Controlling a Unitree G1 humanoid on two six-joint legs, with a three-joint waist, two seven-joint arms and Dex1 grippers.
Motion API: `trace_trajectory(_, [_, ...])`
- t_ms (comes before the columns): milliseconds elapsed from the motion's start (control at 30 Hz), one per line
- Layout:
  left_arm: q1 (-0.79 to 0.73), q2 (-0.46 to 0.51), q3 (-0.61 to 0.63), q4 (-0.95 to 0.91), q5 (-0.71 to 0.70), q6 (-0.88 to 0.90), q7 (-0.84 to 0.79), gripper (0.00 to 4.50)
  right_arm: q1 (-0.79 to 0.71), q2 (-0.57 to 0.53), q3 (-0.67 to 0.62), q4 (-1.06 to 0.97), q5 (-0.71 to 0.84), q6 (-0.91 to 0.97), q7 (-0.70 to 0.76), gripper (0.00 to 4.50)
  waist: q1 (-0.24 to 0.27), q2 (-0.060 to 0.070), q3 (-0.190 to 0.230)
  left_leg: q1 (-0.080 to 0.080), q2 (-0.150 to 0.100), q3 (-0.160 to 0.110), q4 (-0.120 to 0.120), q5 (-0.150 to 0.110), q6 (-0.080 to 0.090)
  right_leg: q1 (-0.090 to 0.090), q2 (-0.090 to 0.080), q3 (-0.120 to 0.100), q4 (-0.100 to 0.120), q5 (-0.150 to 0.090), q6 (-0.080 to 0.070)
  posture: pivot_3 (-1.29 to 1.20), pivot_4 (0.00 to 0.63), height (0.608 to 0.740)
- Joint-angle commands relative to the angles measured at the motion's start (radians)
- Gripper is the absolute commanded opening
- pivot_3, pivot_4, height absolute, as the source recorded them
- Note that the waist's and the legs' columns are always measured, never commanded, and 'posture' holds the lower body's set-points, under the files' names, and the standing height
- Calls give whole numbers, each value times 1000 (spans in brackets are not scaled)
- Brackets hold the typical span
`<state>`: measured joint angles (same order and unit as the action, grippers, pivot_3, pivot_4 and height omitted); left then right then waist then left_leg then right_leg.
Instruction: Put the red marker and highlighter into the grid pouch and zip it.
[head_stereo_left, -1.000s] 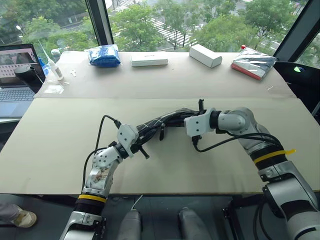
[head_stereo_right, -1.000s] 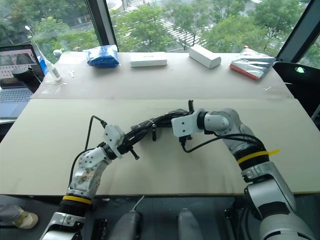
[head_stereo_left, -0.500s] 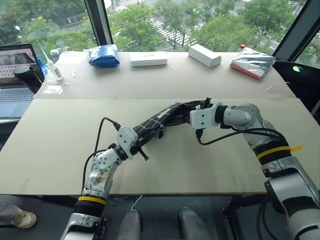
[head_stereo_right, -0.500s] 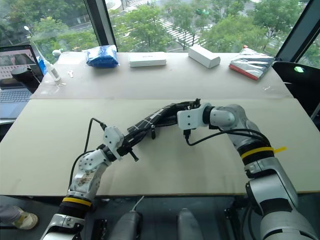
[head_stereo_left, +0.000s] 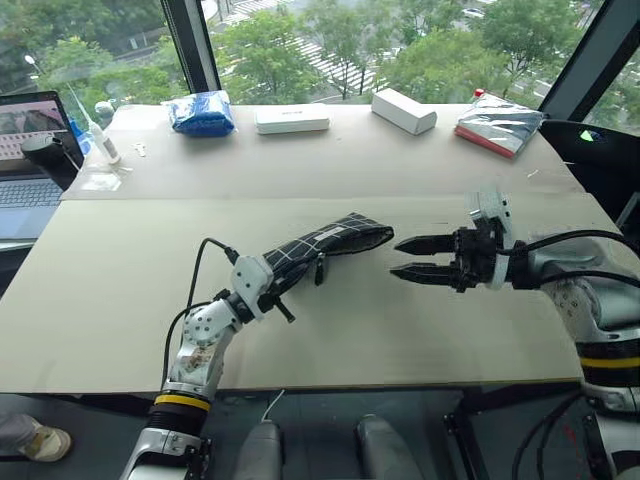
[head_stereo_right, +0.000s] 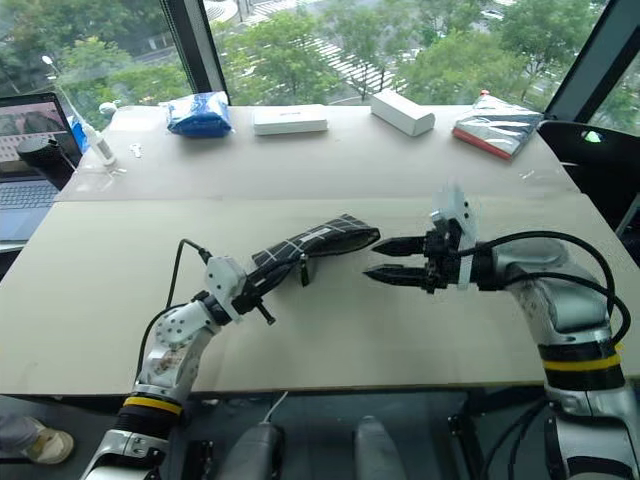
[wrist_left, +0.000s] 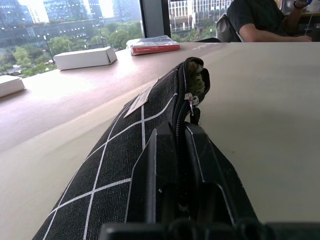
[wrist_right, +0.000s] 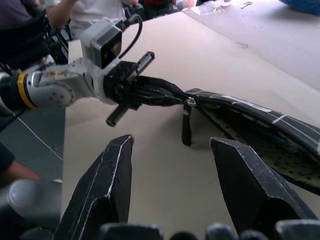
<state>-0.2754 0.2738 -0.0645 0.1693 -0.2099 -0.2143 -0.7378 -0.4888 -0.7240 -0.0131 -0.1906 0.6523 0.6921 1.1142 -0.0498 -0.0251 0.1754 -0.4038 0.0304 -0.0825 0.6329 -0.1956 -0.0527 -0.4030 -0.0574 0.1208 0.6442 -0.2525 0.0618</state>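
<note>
Right gripper (head_stereo_left: 407, 257) has let go and backed off, jaws parted and empty, while left gripper (head_stereo_left: 283, 283) clamps the grid pouch (head_stereo_left: 330, 241) mid-bench, zipper apparently still partly open.

Matt woven-cloth grid pouch (head_stereo_left: 325, 243)

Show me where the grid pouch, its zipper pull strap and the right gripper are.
grid pouch (head_stereo_left: 318, 243): left eye view, on its gridded side.
zipper pull strap (wrist_right: 186, 131): right wrist view, middle of the hanging strap.
right gripper (head_stereo_left: 396, 258): left eye view, midway between its fingertips.
</note>
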Motion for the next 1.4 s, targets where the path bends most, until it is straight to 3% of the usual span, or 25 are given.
trace_trajectory(33, [-4, -2, -1, -26, -8, -13, -4, 0, 27, 103, 74, -72, -79, 28, -202, 2739, 3, 0, 0, 0, 0, 0, 0, 0, 0, 0, 0, 0, 0, 0, 0, 0, 150, 740])
trace_trajectory(267, [-14, -4, -5, -24, -9, -9, -9, 0, -14, 260, 262, 46, -343, 40, -480, 2739, 8, 0, 0, -2, 0, 0, 1, 0, 0, -1, 0, 0, 0, 0, 0, 0, 150, 740])
trace_trajectory(600, [-30, -8, -9, -20, -9, -1, -14, 0, -115, 418, 273, 159, -365, 41, -501, 2739, 2, 0, 0, -1, 0, 0, 1, 0, 0, -2, 0, 0, 1, 0, 0, 0, 150, 740])
trace_trajectory(867, [-34, -14, -13, -22, -8, 2, -9, 0, -156, 462, 268, 156, -358, 68, -486, 2739, 5, 0, 0, -2, 0, 0, 1, 0, 0, -1, 0, 0, 0, 0, 0, 0, 150, 740])
trace_trajectory(1067, [-36, -13, -9, -22, -9, 3, -6, 0, -152, 434, 255, 139, -358, 66, -459, 1096, 3, 0, 0, -2, 0, 0, 1, 0, 0, -2, 0, 0, 0, 0, 0, 0, 150, 740])
trace_trajectory(1100, [-36, -13, -9, -22, -9, 3, -5, 0, -153, 429, 256, 139, -358, 64, -453, 616, 4, 0, 0, -2, 0, 0, 1, 0, 0, -2, 0, 0, 0, 0, 0, 0, 150, 740])
trace_trajectory(1167, [-37, -14, -10, -22, -8, 4, -4, 0, -152, 418, 251, 134, -355, 62, -444, 65, 3, 0, 0, -2, 0, 0, 1, 0, 0, -2, 0, 0, 0, 0, 0, 0, 150, 740])
trace_trajectory(1400, [-37, -13, -9, -24, -6, 4, -2, 0, -120, 372, 234, 80, -334, 82, -412, 65, 4, 0, 0, -2, 0, 0, 1, 0, 0, -2, 0, 0, 0, 0, 0, 0, 150, 740])
